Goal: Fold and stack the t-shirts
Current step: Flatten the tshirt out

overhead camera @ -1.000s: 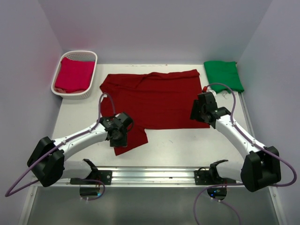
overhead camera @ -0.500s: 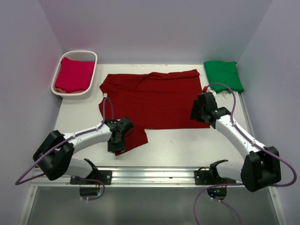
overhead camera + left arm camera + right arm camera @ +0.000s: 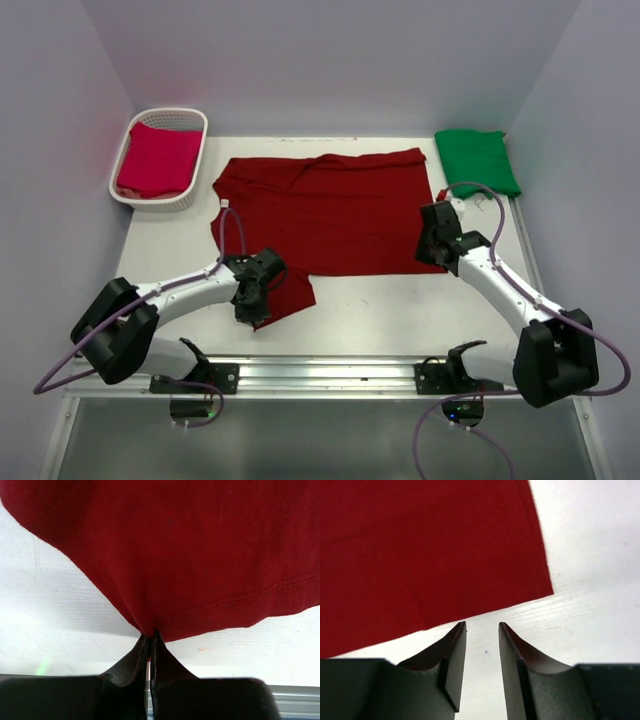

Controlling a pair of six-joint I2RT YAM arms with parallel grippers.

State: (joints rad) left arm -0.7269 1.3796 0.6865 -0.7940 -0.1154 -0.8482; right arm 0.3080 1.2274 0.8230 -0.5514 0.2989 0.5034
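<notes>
A white desk (image 3: pixel 380 300) between pale walls carries the dark maroon t-shirt (image 3: pixel 340 215), spread flat at its middle. Beyond the shirt's far left corner, a white basket (image 3: pixel 196 150) holds the folded crimson t-shirt (image 3: pixel 160 160). Off its far right corner lies the folded green t-shirt (image 3: pixel 477 160). The left fingers (image 3: pixel 142 647) pinch the edge of the shirt's near left flap. The right fingers (image 3: pixel 454 652) stand narrowly parted and empty, just off its near right corner.
</notes>
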